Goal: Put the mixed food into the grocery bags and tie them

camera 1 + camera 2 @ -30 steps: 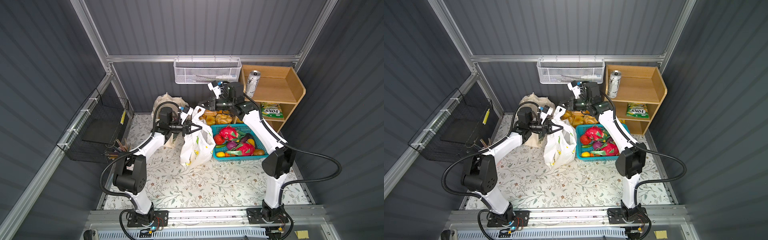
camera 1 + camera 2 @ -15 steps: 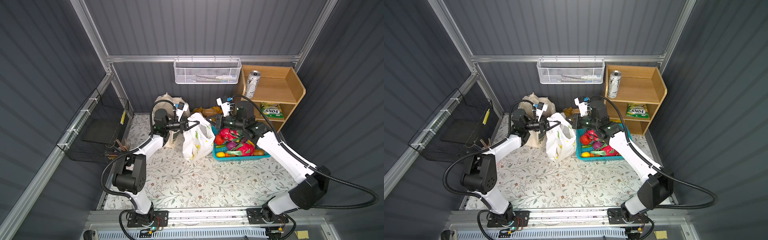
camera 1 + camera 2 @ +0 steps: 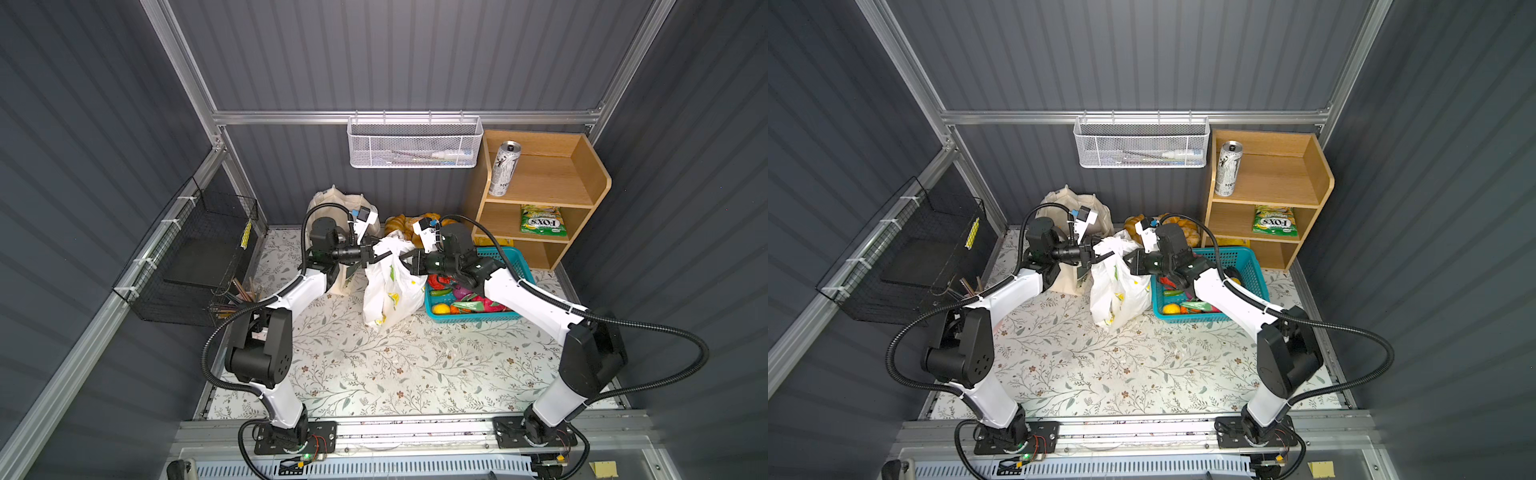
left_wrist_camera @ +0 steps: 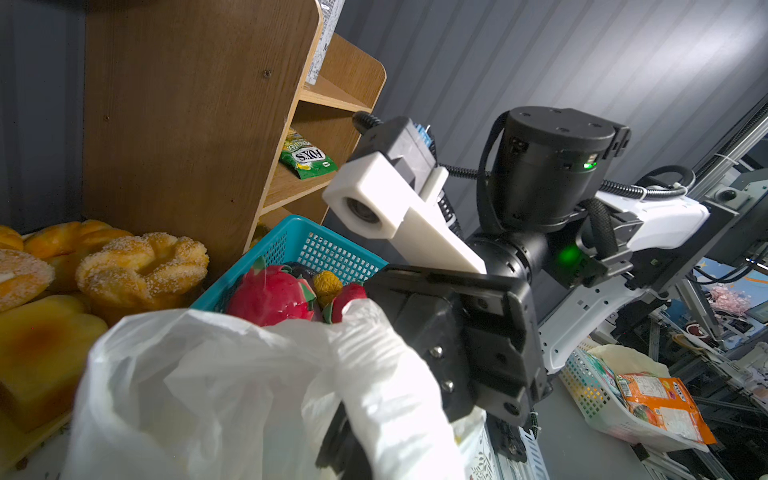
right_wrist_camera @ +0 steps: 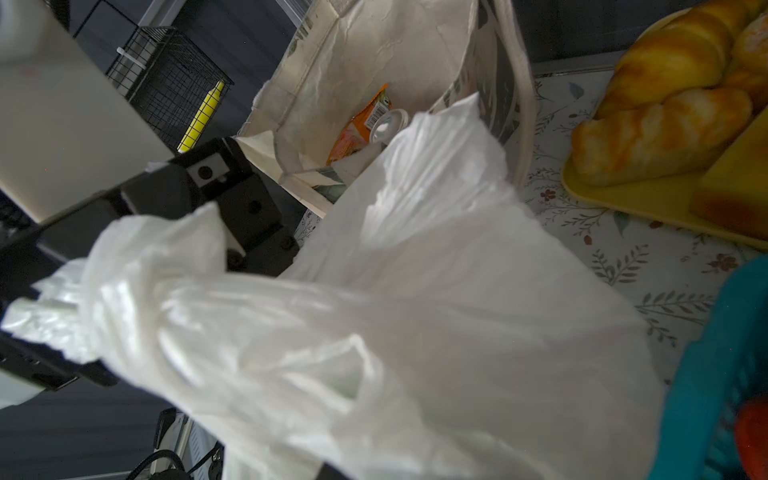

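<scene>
The white plastic grocery bag [image 3: 388,291] [image 3: 1117,286], printed with lemons, stands on the floral mat between both arms. My left gripper [image 3: 380,257] [image 3: 1105,254] is shut on its twisted handle from the left. My right gripper [image 3: 406,260] [image 3: 1133,261] is shut on the bag's top from the right. In both wrist views white plastic [image 4: 374,374] [image 5: 291,332] wraps over the jaws. The cream canvas tote [image 3: 332,199] [image 5: 374,62] stands behind, with an orange packet [image 5: 361,120] inside. A silver can [image 3: 503,168] and a green FOX'S pouch [image 3: 542,220] [image 4: 307,160] sit on shelves.
A wooden shelf unit [image 3: 582,183] stands at the back right. In front of it is a blue basket [image 3: 513,259] of toy fruit. A yellow tray of bread [image 3: 399,222] lies behind the bag. On the left wall is a black wire basket [image 3: 199,257], and a white mesh basket [image 3: 415,141] hangs at the back.
My right arm has swung its elbow down and out to the right. Its gripper came forward from over the bread to the bag's right side. The left gripper has barely moved.
</scene>
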Tool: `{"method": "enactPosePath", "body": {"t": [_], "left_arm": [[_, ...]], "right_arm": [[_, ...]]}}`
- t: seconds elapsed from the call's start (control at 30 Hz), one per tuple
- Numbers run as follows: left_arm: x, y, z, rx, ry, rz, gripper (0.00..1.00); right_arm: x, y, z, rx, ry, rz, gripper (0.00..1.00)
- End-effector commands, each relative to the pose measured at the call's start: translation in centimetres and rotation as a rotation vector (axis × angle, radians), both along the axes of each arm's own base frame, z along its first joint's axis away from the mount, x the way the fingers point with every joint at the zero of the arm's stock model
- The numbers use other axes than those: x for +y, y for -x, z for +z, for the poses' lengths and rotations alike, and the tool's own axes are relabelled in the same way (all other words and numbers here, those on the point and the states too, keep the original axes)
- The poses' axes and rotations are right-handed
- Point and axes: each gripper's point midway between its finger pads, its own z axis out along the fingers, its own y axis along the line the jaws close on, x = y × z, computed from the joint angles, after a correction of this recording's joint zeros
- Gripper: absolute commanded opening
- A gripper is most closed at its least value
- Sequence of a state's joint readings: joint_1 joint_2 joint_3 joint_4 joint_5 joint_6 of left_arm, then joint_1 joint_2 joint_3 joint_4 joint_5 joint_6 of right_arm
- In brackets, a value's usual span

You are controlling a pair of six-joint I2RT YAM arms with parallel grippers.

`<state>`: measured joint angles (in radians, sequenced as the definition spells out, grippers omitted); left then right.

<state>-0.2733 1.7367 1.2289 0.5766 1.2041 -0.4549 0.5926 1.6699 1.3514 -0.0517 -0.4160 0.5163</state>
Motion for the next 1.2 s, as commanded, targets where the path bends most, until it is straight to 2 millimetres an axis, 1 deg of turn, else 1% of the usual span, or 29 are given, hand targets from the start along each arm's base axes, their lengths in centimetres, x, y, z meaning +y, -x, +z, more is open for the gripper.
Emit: {"method": "enactPosePath", "body": {"t": [0.0,0.1,0.27,0.37,0.43,0.47,0.5,0.6,0.63,0.7,0.87,0.97,1.03,1.17], "left_arm": [[0.3,0.7,2.6,-0.095,0.015,-0.049,0.0],[0.5,1.2,2.4,-0.095,0.007,-0.073,0.01],[0.6,1.8,2.3,-0.092,0.005,-0.093,0.13],[0.7,1.9,1.8,-0.078,-0.016,-0.093,0.18],[0.9,2.1,1.1,-0.072,-0.068,-0.078,0.22],[1.1,2.1,0.4,-0.076,-0.127,-0.058,0.23],[1.2,2.2,0.5,-0.099,-0.17,-0.05,0.24],[1.7,2.8,-0.2,-0.099,-0.244,-0.059,0.27],[1.8,2.8,-0.4,-0.096,-0.257,-0.055,0.31],[2.0,3.1,-0.6,-0.108,-0.288,-0.047,0.34],[2.2,3.7,-0.8,-0.108,-0.31,-0.065,0.38],[2.2,3.7,-1.1,-0.1,-0.309,-0.083,0.41],[1.9,3.6,-0.8,-0.104,-0.281,-0.084,0.41],[1.6,2.7,0.2,-0.123,-0.225,-0.049,0.41]], "right_arm": [[-0.2,-0.6,1.8,-0.026,-0.018,-0.023,0.0],[-0.4,-0.9,2.0,-0.033,-0.02,-0.041,0.0],[-0.6,-1.1,2.5,-0.044,-0.031,-0.056,0.0],[-0.5,-1.2,2.5,-0.041,-0.034,-0.057,0.0],[-0.6,-1.3,2.5,-0.043,-0.033,-0.061,0.0],[-0.6,-1.3,2.5,-0.044,-0.03,-0.065,0.0],[-0.7,-1.4,2.6,-0.046,-0.032,-0.067,0.0],[-0.5,-1.4,2.5,-0.041,-0.038,-0.057,0.0],[-0.4,-1.4,2.4,-0.04,-0.038,-0.056,0.0],[-0.4,-1.5,2.1,-0.034,-0.036,-0.06,0.0],[-0.2,-1.6,1.8,-0.026,-0.04,-0.056,0.0],[-0.1,-1.6,1.7,-0.022,-0.043,-0.052,0.0],[0.1,-1.5,1.6,-0.02,-0.045,-0.044,0.0],[0.9,-1.4,0.7,0.001,-0.042,-0.024,0.0]]}}
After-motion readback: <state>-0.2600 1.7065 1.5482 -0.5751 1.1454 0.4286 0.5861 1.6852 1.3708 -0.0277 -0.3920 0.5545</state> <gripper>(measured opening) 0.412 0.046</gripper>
